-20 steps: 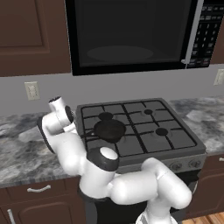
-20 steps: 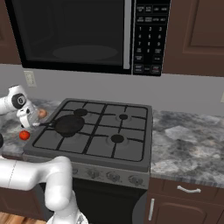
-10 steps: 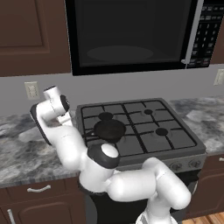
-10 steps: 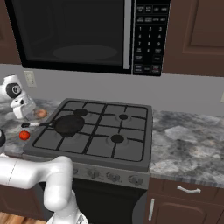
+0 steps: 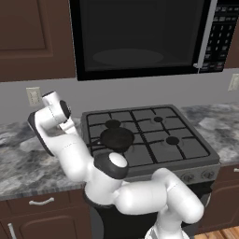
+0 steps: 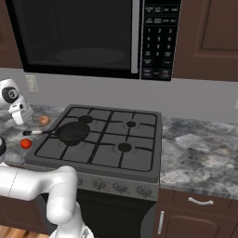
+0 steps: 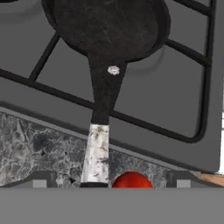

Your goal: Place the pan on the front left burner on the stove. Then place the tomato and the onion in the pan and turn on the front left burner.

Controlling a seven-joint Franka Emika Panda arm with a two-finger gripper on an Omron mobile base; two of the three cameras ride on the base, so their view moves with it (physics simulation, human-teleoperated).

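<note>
microwave (image 6: 76,37): black, hung above the stove across the upper part of the right base view; keypad at its right side.
wall outlet (image 6: 31,83): pale plate on the grey wall, left of the range.
counter (image 6: 195,153): grey marbled stone on both sides of the stove, dark wood drawers beneath.
stove (image 6: 121,153): dark grey four-burner range, black grates, knobs along the front edge.
pan (image 6: 73,132): small, round, black, sitting on the grate over the front left burner (image 5: 116,138); the cap itself is hidden under it. its handle runs off to frame left, past the stove edge, and its black tip lies over the counter.
tomato (image 6: 26,143): red ball on the counter at left centre of the right base view, just beside the handle tip, apart from the pan. in the hand view it sits at bottom centre, right of the handle tip.
onion (image 6: 44,120): tan-brown ball on the counter, behind the handle, near the stove's left edge.
gripper (image 6: 22,113): above the counter at far left of the right base view, over the handle end; jaws spread wide, holding nothing, touching nothing. fingertips (image 7: 41,180) show as grey blocks at the bottom of the hand view, either side of the handle tip and tomato.
</note>
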